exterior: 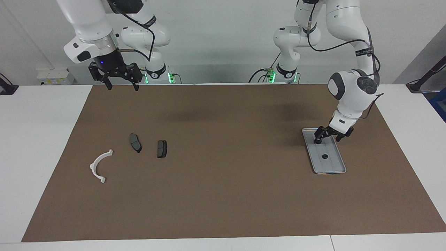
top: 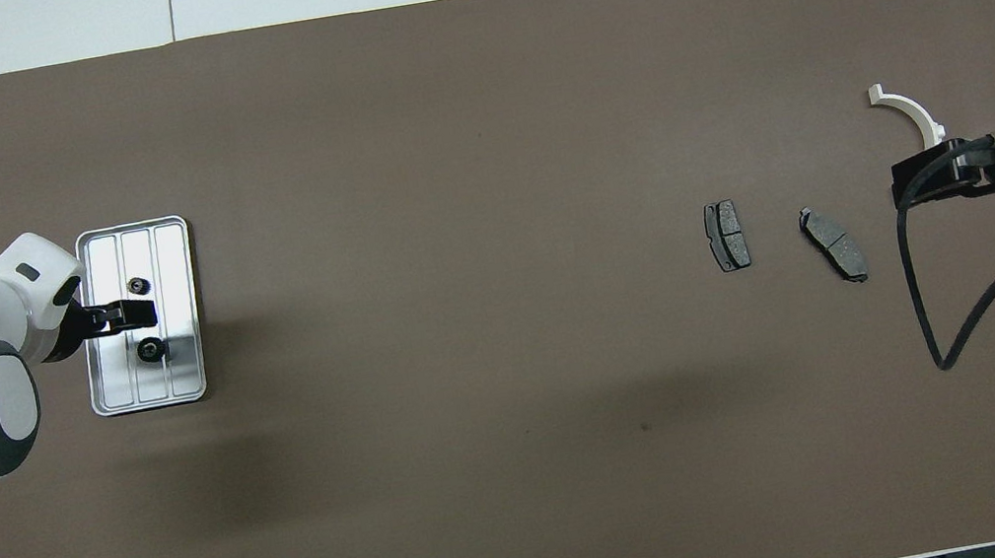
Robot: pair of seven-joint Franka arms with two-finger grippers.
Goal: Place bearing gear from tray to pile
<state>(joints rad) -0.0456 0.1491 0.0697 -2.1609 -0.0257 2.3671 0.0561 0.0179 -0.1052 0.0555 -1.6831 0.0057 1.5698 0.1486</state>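
The silver tray lies toward the left arm's end of the table. It holds two small dark bearing gears. The gear farther from the robots shows in both views. The nearer gear shows only from overhead; a finger hides it in the facing view. My left gripper is open, low over the tray's end nearer the robots, holding nothing. The pile is a white half-ring bracket and two brake pads. My right gripper waits open, raised.
A brown mat covers most of the white table. The pile lies toward the right arm's end. A black cable loops from the right arm over the mat.
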